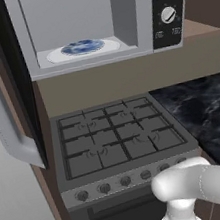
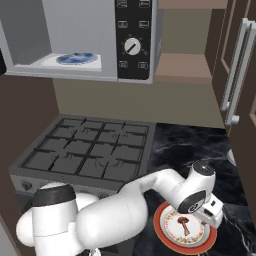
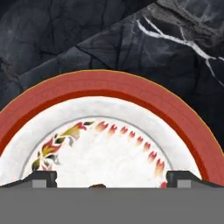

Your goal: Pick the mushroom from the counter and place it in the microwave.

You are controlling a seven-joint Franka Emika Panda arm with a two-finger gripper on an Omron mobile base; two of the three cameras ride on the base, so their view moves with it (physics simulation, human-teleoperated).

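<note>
We read no legible writing on the microwave (image 2: 100,40) panel. The black veined counter (image 3: 87,39) carries a red-rimmed dish (image 3: 109,89) directly beneath our fingers (image 3: 111,178), beside the grey hob (image 2: 85,150). The fingers stand spread wide, holding nothing. The mushroom (image 2: 184,220) lies on the dish, between and just below them.

No readable text anywhere. The microwave's black control panel (image 2: 134,37), upper middle of the right base view, carries small white button markings (too blurred to make out), and its white dial (image 2: 132,46) shows only a dark pointer line.
</note>
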